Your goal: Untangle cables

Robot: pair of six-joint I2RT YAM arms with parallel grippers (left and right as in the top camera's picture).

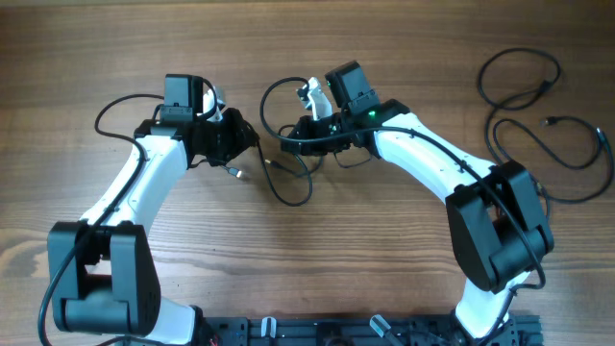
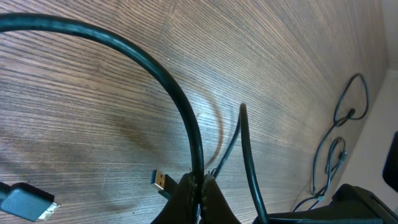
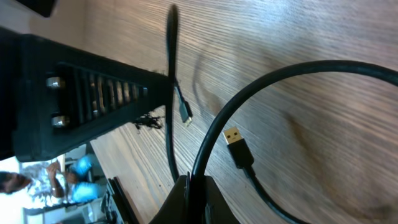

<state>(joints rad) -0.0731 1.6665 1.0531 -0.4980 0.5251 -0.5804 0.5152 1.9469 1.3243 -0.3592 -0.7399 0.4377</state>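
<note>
left wrist view shows left jaws clamped on the cables (image 2: 194,143), right jaws likewise, seemingly on one tangle.

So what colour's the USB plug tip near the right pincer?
Gold USB plug tip; right wrist view.

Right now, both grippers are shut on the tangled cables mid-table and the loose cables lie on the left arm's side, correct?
No: the loose cables lie on the right arm's side, per the overhead view. The left gripper and right gripper are shut on the tangled cables mid-table.
</note>
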